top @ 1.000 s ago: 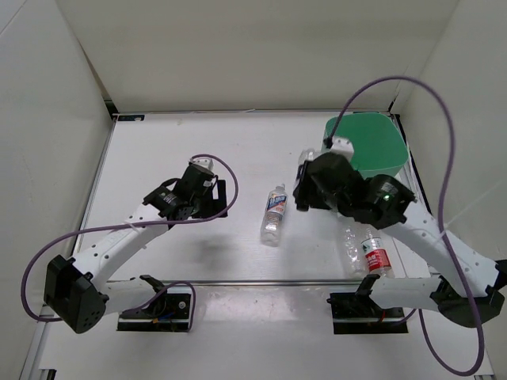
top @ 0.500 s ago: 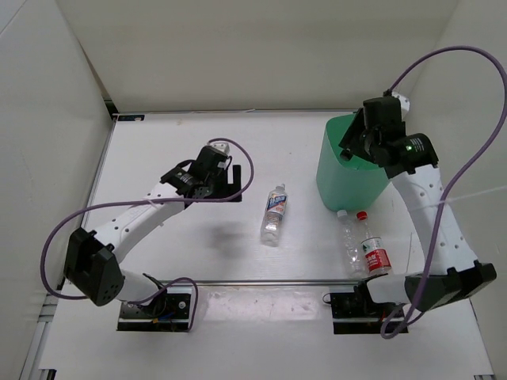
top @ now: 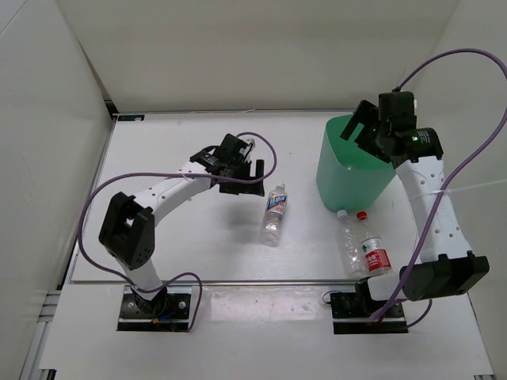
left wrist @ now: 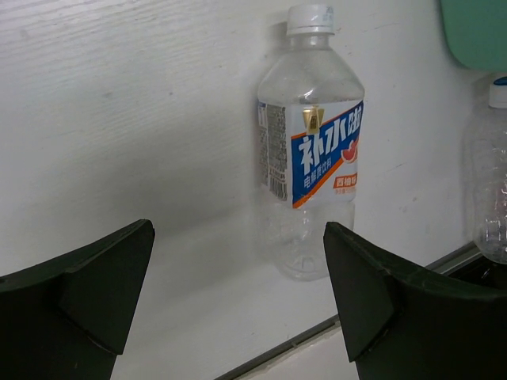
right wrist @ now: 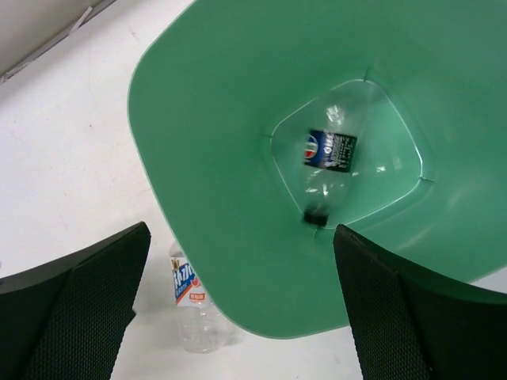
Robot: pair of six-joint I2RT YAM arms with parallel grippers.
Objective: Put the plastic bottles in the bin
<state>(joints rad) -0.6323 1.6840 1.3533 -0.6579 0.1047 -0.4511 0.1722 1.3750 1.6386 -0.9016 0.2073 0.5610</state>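
The right gripper (right wrist: 242, 229) holds its jaws apart above the bin (right wrist: 206, 119), a dark-labelled bottle (right wrist: 329, 150) lying at its bottom below them. The left gripper (left wrist: 238, 228) gapes too, a blue-white bottle (left wrist: 313, 150) just ahead between its jaws.

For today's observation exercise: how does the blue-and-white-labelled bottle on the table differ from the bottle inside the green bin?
The blue-and-white-labelled bottle lies outside the bin, white-capped; the bottle inside rests on the bin's floor. Its label is dark blue, its cap dark, not white. Both are clear plastic.
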